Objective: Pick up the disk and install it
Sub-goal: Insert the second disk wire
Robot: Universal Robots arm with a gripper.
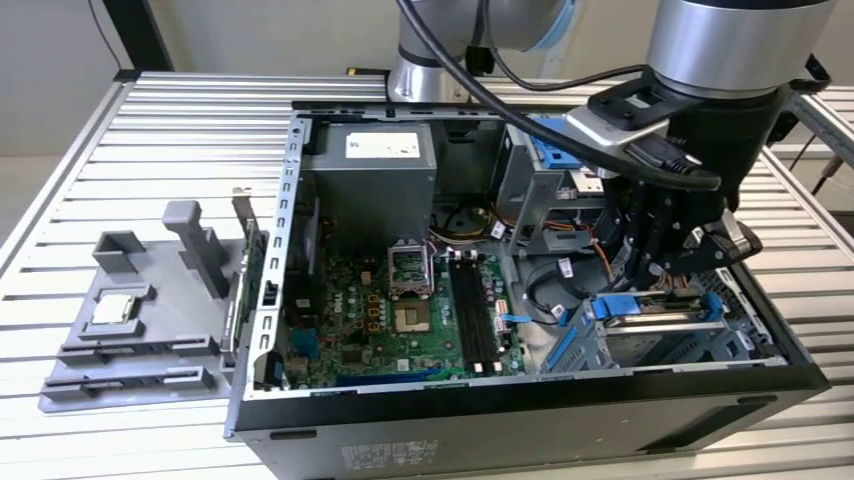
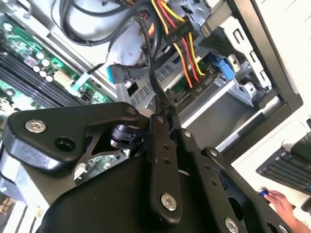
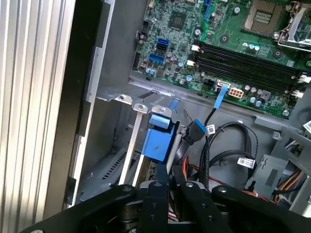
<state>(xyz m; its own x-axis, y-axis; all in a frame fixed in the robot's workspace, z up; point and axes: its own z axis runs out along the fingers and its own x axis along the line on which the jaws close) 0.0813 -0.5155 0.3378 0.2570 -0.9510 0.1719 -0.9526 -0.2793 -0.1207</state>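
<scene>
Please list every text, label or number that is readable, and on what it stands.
No text is legible.
Power supply label: too small.
White cable tags: too small.
Black power connector print: unclear.
Case front sticker: too small.

Ribbed metal table [image 1: 160,130], pale wall [image 1: 54,40]

The robot arm [image 1: 727,60] reaches steeply down from above at the exterior view's right, its black gripper [image 1: 678,262] pointing downward, low and toward the near side. In both wrist views its linkage fingers [image 3: 156,204] stand drawn close together.
</scene>
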